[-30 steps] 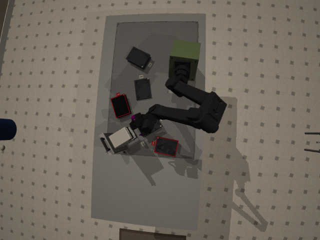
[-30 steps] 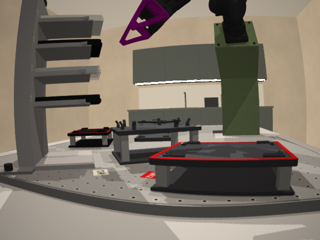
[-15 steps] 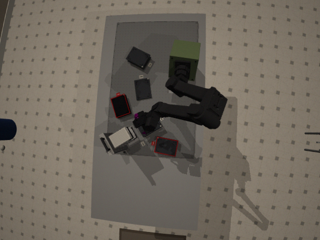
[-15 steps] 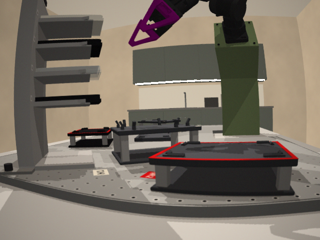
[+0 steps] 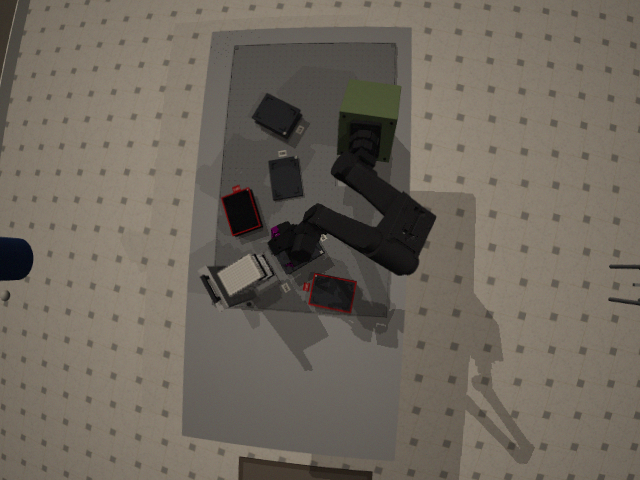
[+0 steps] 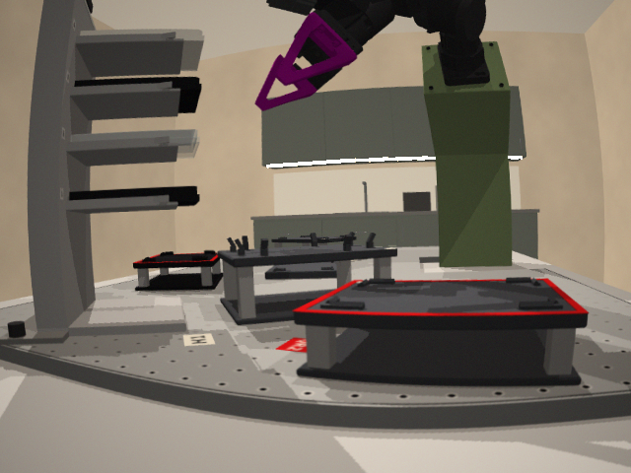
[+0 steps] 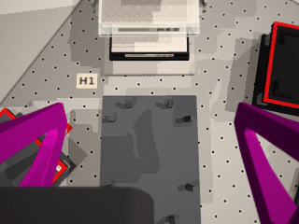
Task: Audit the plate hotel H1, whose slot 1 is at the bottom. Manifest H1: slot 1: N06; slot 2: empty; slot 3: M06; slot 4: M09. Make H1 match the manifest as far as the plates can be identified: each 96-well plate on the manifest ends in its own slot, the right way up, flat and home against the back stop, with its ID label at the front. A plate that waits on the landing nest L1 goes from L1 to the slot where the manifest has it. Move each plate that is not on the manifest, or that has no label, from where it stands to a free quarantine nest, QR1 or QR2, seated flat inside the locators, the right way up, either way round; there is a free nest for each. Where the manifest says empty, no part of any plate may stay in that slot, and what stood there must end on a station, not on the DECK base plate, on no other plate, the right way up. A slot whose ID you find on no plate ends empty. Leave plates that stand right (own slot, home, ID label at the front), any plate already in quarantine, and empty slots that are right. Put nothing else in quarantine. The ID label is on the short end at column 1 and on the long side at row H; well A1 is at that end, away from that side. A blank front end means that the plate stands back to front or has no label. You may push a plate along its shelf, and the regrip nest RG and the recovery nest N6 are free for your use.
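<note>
The plate hotel H1 (image 6: 61, 168) stands at the left with four shelves. In the exterior view, a black plate (image 6: 134, 193) lies in the bottom slot and another black plate (image 6: 140, 92) in the third slot. The second slot (image 6: 132, 141) and the top slot (image 6: 134, 45) show pale, see-through plate edges; no ID labels are readable. From above, a white-welled plate (image 5: 241, 273) sits on top. My purple gripper (image 6: 301, 76) is open and empty. It hangs high in front of the hotel, above an empty grey nest (image 7: 149, 159). Its fingers straddle that nest in the wrist view.
Two red-rimmed quarantine nests are empty, one near the hotel (image 5: 240, 211) and one at the front right (image 5: 332, 292). Two more dark nests (image 5: 285, 178) (image 5: 277, 114) stand farther back. The green arm pedestal (image 5: 369, 118) stands at the right. The H1 tag (image 7: 87, 80) lies on the deck.
</note>
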Motion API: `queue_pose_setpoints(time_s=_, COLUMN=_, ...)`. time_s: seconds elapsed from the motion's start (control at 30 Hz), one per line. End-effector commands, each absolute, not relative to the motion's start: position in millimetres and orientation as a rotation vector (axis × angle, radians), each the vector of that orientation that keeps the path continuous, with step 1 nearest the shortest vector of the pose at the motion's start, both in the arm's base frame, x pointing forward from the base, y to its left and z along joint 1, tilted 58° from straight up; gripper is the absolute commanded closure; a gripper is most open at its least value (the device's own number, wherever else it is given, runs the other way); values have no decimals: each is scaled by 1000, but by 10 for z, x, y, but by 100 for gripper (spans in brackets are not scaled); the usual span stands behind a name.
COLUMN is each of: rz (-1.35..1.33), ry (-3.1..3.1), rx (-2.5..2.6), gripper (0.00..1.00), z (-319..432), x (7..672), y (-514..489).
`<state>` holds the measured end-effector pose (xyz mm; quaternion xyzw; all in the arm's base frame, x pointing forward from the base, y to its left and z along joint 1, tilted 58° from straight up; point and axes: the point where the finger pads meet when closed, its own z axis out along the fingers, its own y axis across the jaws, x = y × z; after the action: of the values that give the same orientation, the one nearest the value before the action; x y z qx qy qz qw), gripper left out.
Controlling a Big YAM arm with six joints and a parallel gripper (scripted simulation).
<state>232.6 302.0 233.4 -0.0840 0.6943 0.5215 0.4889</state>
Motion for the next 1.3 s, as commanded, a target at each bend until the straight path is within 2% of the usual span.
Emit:
queue_pose_setpoints(time_s=0.0, rz=1276, ry=1660, rx=-218, gripper=0, z=2396, x=2326, y=3110)
queue_pose_setpoints(time_s=0.63, rz=1277, ry=1666, rx=-221, gripper=0, z=2250, x=2338, y=3309)
queue_pose_setpoints(time_s=1.27, rz=1248, ry=1694, rx=-201, gripper=0, z=2334, x=2648, y=3346)
